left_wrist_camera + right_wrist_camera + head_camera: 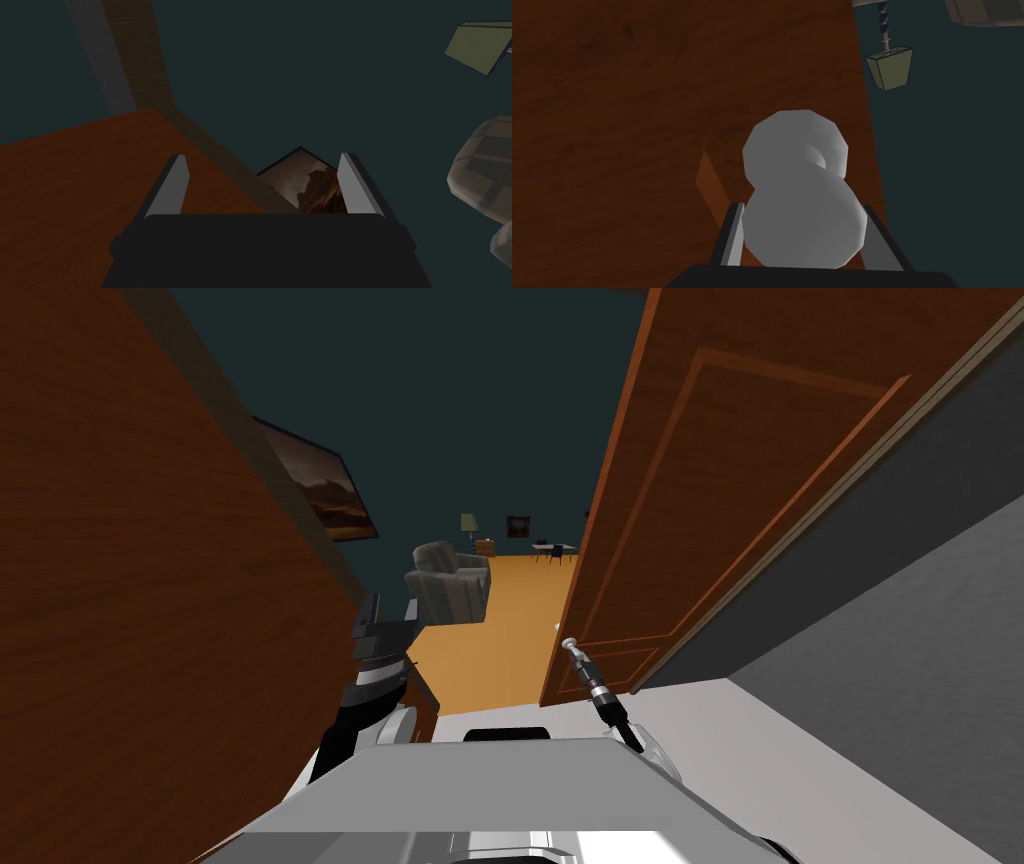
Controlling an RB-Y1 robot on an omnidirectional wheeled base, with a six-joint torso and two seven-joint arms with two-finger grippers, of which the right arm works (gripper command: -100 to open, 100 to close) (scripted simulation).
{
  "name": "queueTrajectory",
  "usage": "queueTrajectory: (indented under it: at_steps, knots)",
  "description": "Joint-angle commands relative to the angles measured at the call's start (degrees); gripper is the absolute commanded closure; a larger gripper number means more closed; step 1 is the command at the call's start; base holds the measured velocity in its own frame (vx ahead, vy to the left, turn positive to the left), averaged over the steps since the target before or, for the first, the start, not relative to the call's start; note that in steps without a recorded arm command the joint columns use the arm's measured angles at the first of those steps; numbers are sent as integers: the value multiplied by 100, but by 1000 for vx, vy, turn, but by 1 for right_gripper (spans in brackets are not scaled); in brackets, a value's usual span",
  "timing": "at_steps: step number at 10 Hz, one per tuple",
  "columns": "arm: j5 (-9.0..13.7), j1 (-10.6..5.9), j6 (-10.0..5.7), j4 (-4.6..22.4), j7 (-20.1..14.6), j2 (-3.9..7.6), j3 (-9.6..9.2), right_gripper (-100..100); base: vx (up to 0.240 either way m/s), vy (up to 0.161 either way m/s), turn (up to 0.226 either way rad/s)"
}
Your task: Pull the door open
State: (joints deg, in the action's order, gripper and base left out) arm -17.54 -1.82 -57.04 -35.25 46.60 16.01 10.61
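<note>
Fingers, right gripper (802, 211): clamped on knob (804, 225), one blade pressed to each side. Beyond fingertips: door (637, 100) face, brown wood, free edge just past knob. Fingers, left gripper (262, 159): apart, holding nothing, well clear of knob. Door standing part open, armchair (450, 580) visible through gap. Step judged in hand: the pull itself, grip secured, swing not complete. Next move calls for drawing knob back along an arc about the hinges, with clamp held square so knob cannot slip from between blades. Backing the base probably needed for room.
</note>
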Motion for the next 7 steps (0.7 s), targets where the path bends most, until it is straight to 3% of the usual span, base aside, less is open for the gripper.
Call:
queueTrajectory:
  at_steps: [1,7]
  knots:
    - [88,13,0,5,-286,-27,-68,100,-33,-15,72]
    - [421,12,48,-18,-1149,-8,-188,100,-37,-20,65]
